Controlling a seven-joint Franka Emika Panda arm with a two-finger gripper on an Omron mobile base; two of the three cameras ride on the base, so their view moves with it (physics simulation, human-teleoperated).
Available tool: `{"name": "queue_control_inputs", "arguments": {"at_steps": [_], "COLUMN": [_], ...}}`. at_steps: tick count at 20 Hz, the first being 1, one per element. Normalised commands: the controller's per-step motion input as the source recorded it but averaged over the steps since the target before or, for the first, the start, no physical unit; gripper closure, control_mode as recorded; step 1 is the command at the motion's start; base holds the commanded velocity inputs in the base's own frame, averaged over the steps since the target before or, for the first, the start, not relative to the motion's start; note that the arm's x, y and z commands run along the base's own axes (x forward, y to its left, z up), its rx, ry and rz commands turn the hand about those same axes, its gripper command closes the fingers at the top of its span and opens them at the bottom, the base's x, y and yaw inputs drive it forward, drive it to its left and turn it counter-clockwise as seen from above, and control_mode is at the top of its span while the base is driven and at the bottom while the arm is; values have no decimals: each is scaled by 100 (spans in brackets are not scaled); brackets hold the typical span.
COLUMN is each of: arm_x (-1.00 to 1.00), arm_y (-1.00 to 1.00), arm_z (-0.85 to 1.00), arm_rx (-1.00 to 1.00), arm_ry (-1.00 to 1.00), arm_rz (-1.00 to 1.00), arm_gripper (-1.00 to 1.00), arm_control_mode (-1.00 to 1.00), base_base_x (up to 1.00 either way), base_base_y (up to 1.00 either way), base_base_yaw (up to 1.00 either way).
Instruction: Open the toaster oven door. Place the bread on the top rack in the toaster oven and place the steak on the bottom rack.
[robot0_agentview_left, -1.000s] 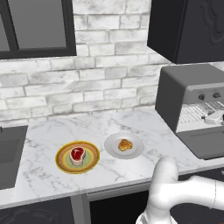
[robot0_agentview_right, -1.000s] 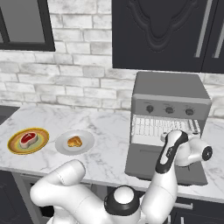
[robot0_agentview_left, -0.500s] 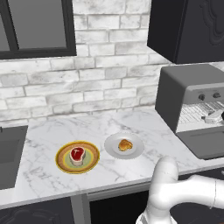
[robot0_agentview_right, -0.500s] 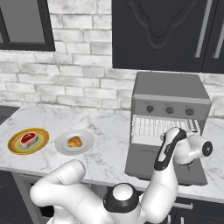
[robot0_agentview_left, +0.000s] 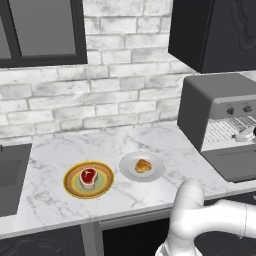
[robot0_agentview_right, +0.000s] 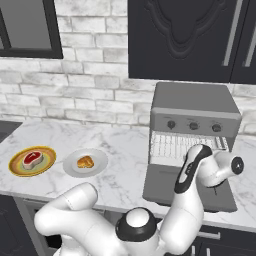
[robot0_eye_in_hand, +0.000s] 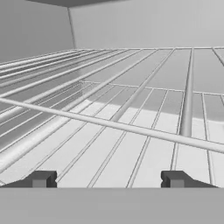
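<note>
Presently, largest first: white marble countertop (robot0_agentview_left: 150, 145) under a white brick wall (robot0_agentview_left: 115, 95). On it, at 3 o'clock in the left base view, stands the boxy dark-grey toaster oven (robot0_agentview_right: 192, 102) with its lighter control strip and small round knobs. The flat grey toaster oven door (robot0_agentview_right: 165, 185) is let down and lies level in front of the cavity, at 6 o'clock from the knobs in the right base view.

Inside the cavity a silver wire-grid rack (robot0_agentview_right: 172, 145) shows; the hand view looks along wire rack bars (robot0_eye_in_hand: 118, 124), and I cannot tell upper from lower.

White arm (robot0_agentview_right: 197, 172) reaches over the lowered door toward the cavity mouth. Two-finger gripper (robot0_eye_in_hand: 106, 179) with dark tips set wide apart, nothing between them, hovering just above the wires.

At 9 o'clock from the oven, well apart from it: round grey plate (robot0_agentview_left: 142, 166) carrying the small golden-brown lumpy bread (robot0_agentview_left: 143, 165). Just beside that, further toward 9 o'clock, a round yellow-rimmed plate (robot0_agentview_left: 88, 180) carrying the thick round red steak (robot0_agentview_left: 88, 176) with a white fat mark.
</note>
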Motion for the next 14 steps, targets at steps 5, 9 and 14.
{"name": "queue_control_inputs", "arguments": {"at_steps": [5,9,14], "arm_x": [-36,-44,-49], "arm_y": [0,0,0], "arm_z": [-74,-78,-83], "arm_rx": [-4,-5,-6], "arm_ry": [11,11,12], "arm_rz": [0,0,0], "arm_gripper": [-100,-100,-100], "arm_control_mode": [-100,-100,-100], "base_base_x": [0,0,0], "base_base_y": [0,0,0], "base_base_yaw": [0,0,0]}}
